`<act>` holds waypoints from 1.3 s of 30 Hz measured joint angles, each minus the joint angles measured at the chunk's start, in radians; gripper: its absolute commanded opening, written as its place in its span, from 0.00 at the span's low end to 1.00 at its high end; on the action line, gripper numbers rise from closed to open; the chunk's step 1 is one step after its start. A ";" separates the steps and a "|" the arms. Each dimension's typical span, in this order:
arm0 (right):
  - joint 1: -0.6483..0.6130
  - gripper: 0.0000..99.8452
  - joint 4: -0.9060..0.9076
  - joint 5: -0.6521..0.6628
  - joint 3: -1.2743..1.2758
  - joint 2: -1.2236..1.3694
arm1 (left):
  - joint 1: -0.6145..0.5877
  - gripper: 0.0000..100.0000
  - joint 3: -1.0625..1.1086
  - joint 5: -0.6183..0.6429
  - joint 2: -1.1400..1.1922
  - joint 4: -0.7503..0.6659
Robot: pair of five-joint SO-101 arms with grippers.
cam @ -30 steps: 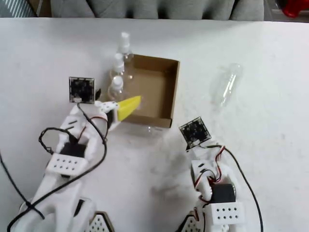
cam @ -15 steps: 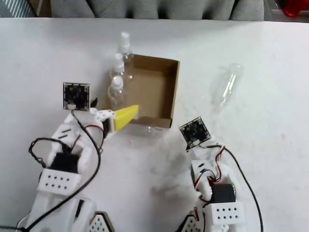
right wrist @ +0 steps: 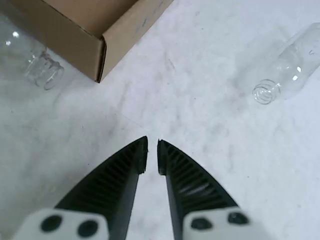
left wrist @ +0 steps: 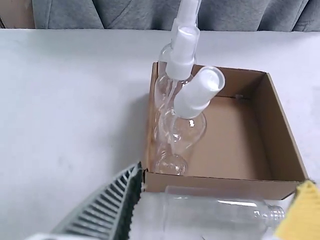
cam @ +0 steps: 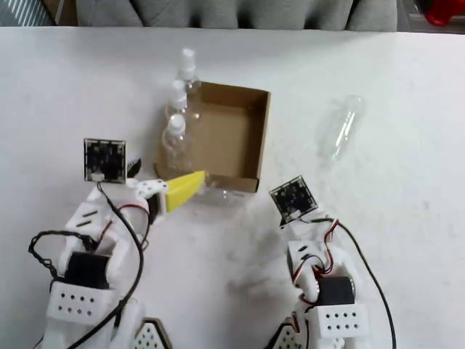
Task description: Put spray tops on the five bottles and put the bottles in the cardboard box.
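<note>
Cardboard box stood with capped bottles along its left wall. In the left wrist view, the left gripper had its fingers wide, flanking a capless bottle before the box; a square mid-body grip looked best. In the right wrist view, the right gripper was nearly closed and empty.

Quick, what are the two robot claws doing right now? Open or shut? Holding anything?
Left gripper: open, with a clear plastic bottle without a top lying on the table between its jaws.
Right gripper: shut, holding nothing.
</note>
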 measured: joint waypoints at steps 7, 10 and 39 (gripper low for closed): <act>0.000 0.02 0.000 0.000 0.000 0.000 | 0.000 0.43 -0.002 0.000 -0.086 0.146; 0.000 0.02 0.000 0.000 0.000 0.000 | -0.034 0.43 -0.020 0.000 -0.095 0.233; 0.000 0.02 0.000 0.002 0.000 0.000 | -0.094 0.02 0.222 -0.002 -0.106 0.166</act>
